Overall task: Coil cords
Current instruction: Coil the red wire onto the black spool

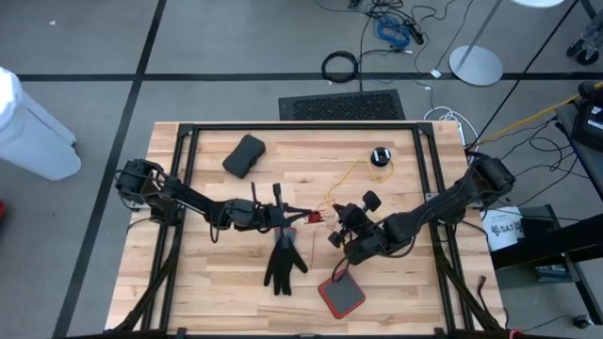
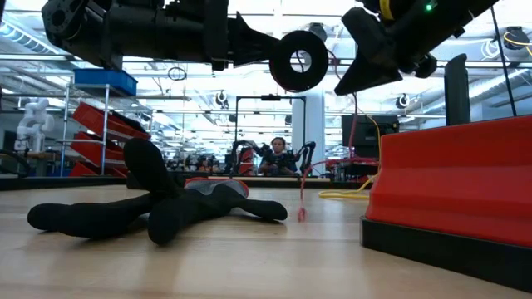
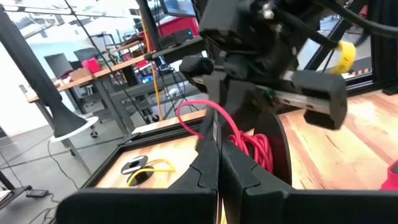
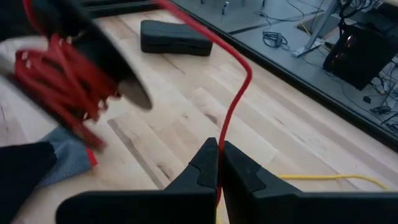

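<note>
The wooden desk (image 1: 236, 282) carries a black glove (image 1: 283, 264), a dark case (image 1: 244, 155) and a red-edged pad (image 1: 340, 296). Mid-desk, the left gripper (image 1: 300, 217) and right gripper (image 1: 339, 224) meet, the left with jaws pinched on a black spool's rim, the right on a red cord (image 4: 233, 109). Part of it looks already wound into a bundle (image 4: 59, 81), though blur hides the detail. Winding well probably means keeping the strand taut and feeding even loops. A yellow cord (image 1: 350, 179) runs lengthwise from the grippers toward its black puck (image 1: 381, 156) near the far edge.

dark jointed arms (image 1: 203, 205) (matte black), wedge-shaped fingers (image 4: 239, 174).
</note>
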### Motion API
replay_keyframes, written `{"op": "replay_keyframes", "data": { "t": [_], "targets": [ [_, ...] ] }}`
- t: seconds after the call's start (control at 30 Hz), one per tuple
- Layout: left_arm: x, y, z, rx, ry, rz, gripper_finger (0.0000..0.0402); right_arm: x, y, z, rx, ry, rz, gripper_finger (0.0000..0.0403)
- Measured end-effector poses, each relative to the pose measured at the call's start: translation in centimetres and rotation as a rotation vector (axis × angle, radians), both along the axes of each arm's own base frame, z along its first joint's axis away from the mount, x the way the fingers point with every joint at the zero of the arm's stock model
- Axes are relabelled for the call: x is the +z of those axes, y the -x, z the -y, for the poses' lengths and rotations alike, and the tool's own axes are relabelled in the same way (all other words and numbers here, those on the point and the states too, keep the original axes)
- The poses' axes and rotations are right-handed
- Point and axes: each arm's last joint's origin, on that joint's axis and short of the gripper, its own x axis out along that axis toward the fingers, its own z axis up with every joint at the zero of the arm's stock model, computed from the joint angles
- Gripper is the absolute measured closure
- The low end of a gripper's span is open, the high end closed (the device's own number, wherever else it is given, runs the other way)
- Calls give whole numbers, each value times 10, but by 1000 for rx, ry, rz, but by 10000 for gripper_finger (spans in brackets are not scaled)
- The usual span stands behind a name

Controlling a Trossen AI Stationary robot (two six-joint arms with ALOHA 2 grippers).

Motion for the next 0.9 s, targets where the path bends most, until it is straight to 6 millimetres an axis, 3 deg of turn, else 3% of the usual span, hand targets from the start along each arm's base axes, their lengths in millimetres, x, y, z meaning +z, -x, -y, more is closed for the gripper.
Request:
{"op": "replay_keyframes", "data": {
  "t": [0.4, 0.9],
  "targets": [
    [0, 0, 1, -17, 0, -3, 401, 10, 5, 8, -7, 15, -19, 403],
    [6, 0, 1, -22, 17, 65, 401, -8, 25, 13, -87, -45, -131, 403]
  ]
}}
